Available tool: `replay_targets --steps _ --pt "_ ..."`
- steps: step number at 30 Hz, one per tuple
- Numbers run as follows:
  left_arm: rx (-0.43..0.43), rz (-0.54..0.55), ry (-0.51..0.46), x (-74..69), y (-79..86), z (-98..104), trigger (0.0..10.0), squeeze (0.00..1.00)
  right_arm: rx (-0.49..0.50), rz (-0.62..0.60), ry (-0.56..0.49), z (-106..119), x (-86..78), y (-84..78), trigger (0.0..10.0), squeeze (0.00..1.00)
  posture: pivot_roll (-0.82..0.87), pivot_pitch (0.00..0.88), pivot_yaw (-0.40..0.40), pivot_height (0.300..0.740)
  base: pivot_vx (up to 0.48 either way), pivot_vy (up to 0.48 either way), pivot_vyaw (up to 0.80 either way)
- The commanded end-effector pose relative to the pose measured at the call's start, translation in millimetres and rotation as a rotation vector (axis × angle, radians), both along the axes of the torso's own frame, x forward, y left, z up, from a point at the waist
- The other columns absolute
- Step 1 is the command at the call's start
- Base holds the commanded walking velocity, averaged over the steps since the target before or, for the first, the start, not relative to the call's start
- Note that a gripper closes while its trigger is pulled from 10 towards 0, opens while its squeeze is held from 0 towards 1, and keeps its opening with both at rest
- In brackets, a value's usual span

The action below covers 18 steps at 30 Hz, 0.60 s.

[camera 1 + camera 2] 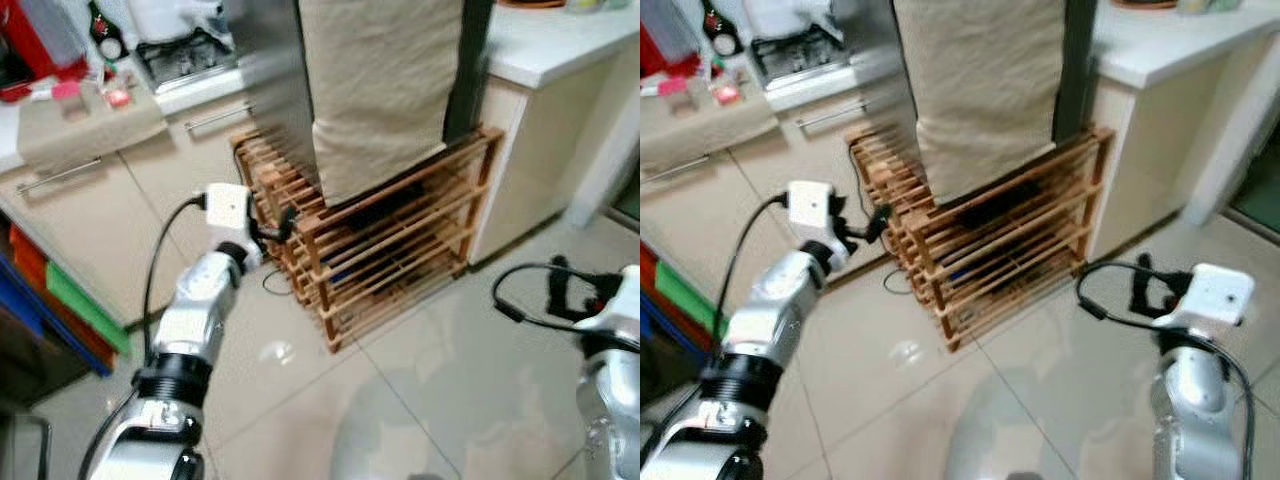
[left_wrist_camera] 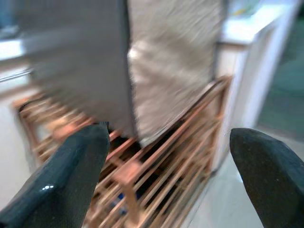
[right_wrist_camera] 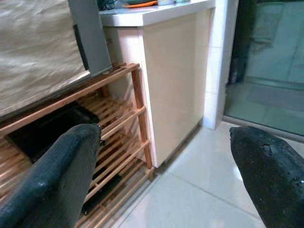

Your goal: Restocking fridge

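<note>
Head cameras look down at the wooden rack point(image 1: 375, 235); both wrist cameras face it closer, sharing its shelves.

No legible text — none anywhere

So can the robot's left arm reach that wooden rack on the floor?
Probably yes. The left gripper is open and raised right beside the wooden rack, with nothing between them.
</note>
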<state>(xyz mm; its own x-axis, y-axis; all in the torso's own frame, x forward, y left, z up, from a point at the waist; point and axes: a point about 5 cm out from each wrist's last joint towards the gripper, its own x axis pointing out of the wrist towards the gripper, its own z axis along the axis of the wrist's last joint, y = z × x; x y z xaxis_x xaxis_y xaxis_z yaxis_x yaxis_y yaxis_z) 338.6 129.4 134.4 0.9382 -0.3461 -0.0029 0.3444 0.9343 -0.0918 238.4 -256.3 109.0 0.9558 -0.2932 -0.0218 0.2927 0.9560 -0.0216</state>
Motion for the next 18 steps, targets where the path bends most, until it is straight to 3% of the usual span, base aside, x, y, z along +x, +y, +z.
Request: replay_targets --steps 1,4,8,9,11,14,16,18 --pt "-0.003 -0.023 0.032 -9.9 1.6 -9.3 10.0 0.0 0.001 0.051 -0.022 2.7 3.6 15.5 10.0 0.0 -0.19 0.0 0.138 0.74 0.0 0.48 -0.74" --pt "-0.011 -0.066 0.032 -24.7 -7.5 -16.3 10.0 0.0 -0.009 0.097 -0.019 0.5 2.5 27.4 10.0 0.0 -0.19 0.0 0.138 0.74 0.0 0.48 -0.74" --pt "-0.062 0.009 0.045 -19.2 2.5 -16.7 10.0 0.0 -0.066 0.159 0.028 -4.0 5.1 41.3 10.0 0.0 -0.19 0.0 0.133 0.74 0.0 0.48 -0.74" --pt "-0.086 0.05 0.047 -14.0 8.4 -14.6 10.0 0.0 -0.134 0.229 0.1 -9.5 11.3 56.2 10.0 0.0 -0.19 0.0 0.13 0.74 0.0 0.48 -0.74" --pt "-0.074 0.067 0.045 -12.3 7.8 -13.1 10.0 0.0 -0.161 0.269 0.127 -8.6 19.4 66.8 10.0 0.0 -0.18 0.0 0.121 0.74 0.0 0.48 -0.74" --pt "-0.005 0.065 0.034 -10.4 1.4 -11.1 10.0 0.0 -0.145 0.269 0.129 -4.9 26.3 66.7 10.0 0.0 -0.18 0.0 0.104 0.74 0.0 0.32 -0.75" --pt "-0.066 0.049 0.003 -9.1 -1.0 -2.6 10.0 0.0 -0.134 0.267 0.11 -1.8 28.4 64.4 10.0 0.0 -0.17 0.0 0.098 0.74 0.0 0.0 0.0" --pt "-0.054 0.068 0.008 -8.1 -0.7 -2.8 10.0 0.0 -0.147 0.267 0.107 -1.3 28.9 64.5 10.0 0.0 -0.18 0.0 0.097 0.74 0.24 0.0 0.0"
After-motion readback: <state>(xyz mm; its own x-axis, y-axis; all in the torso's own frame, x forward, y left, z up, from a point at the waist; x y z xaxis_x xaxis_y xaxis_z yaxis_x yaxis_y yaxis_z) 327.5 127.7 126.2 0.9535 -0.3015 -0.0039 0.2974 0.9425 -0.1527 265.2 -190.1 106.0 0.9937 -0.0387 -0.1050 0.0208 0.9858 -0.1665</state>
